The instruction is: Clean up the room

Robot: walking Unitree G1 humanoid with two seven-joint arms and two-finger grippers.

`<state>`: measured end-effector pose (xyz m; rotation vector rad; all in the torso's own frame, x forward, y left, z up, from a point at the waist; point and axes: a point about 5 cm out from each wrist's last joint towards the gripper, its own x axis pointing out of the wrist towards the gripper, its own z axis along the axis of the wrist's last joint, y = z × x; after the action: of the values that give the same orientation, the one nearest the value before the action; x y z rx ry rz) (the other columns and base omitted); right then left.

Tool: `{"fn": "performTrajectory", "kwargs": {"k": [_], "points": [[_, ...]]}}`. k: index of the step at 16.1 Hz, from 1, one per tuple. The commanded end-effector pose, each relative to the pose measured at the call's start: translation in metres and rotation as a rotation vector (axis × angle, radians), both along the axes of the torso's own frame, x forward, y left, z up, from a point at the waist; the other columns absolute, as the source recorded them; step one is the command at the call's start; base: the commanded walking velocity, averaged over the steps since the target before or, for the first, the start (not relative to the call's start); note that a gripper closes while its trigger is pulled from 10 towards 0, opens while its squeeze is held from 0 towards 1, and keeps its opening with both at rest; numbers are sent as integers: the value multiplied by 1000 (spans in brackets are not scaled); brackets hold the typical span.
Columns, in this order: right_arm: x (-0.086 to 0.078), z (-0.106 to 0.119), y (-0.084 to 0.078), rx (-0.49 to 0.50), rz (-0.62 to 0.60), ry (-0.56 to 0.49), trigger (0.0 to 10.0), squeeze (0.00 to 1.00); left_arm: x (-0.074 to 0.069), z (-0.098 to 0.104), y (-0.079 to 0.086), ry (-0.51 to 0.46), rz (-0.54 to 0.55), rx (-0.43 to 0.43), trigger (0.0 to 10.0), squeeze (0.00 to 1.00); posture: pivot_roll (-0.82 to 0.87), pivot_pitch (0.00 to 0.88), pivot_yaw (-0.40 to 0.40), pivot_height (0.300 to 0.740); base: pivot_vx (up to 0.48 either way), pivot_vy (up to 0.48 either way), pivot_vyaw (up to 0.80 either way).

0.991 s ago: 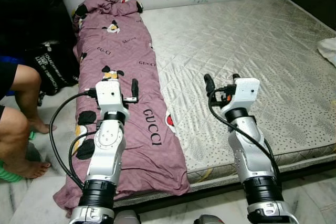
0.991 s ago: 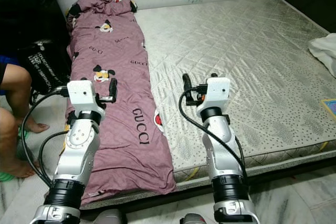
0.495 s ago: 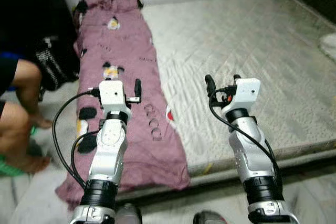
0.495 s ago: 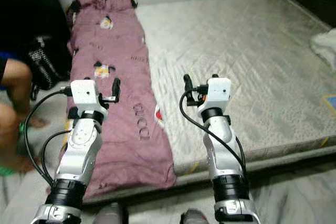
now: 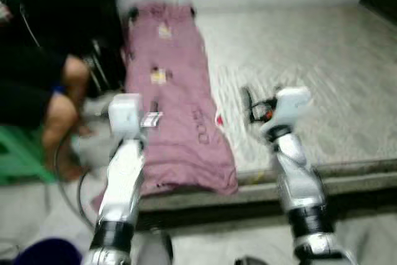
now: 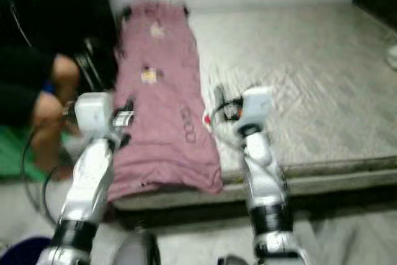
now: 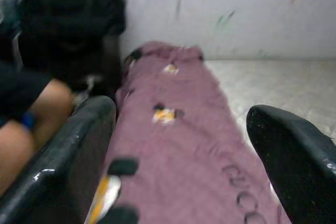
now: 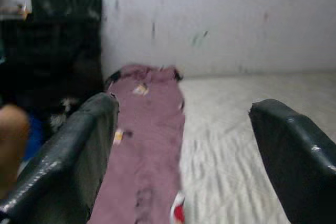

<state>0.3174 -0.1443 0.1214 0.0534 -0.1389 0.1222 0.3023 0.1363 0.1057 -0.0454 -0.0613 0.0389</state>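
A mauve blanket (image 5: 177, 116) with cartoon prints and lettering lies lengthwise along the left side of a bare grey quilted mattress (image 5: 316, 66); its near end hangs over the bed's front edge. Both arms are raised in front of me, short of the bed. My left gripper (image 5: 151, 113) hovers by the blanket's left edge, and its wrist view looks along the blanket (image 7: 178, 150) with the fingers (image 7: 79, 145) wide apart. My right gripper (image 5: 255, 105) is over the mattress just right of the blanket, open too, with nothing between its fingers (image 8: 73, 150). The head views are blurred.
A person sits at the left, a bare leg (image 5: 62, 97) close to the bed's corner, above something green (image 5: 22, 159). Dark bags or furniture (image 5: 74, 10) stand behind them. A dark blue object (image 5: 46, 256) lies at my lower left. Pale floor (image 5: 205, 240) runs before the bed.
The whole picture has shifted and blurred: the camera has backed off and turned left, so the bed looks farther and more of the person shows. Both arms have moved with the camera.
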Motion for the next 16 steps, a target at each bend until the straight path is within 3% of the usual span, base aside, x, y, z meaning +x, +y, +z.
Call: {"fn": "performTrajectory", "kwargs": {"k": [1,10,16], "points": [[3,4,1,-3,5,-9,10000,0,6,14,-2,-50,-11,3,10000,0,-33,13,53,740,0,0,0],[3,4,7,-37,45,-27,10000,0,5,12,1,-47,-19,-15,10000,0,-31,11,49,740,0,0,0],[0,3,7,-53,57,-30,10000,0,5,11,-3,-38,-38,-26,10000,0,-37,14,48,740,0,0,798]]}}
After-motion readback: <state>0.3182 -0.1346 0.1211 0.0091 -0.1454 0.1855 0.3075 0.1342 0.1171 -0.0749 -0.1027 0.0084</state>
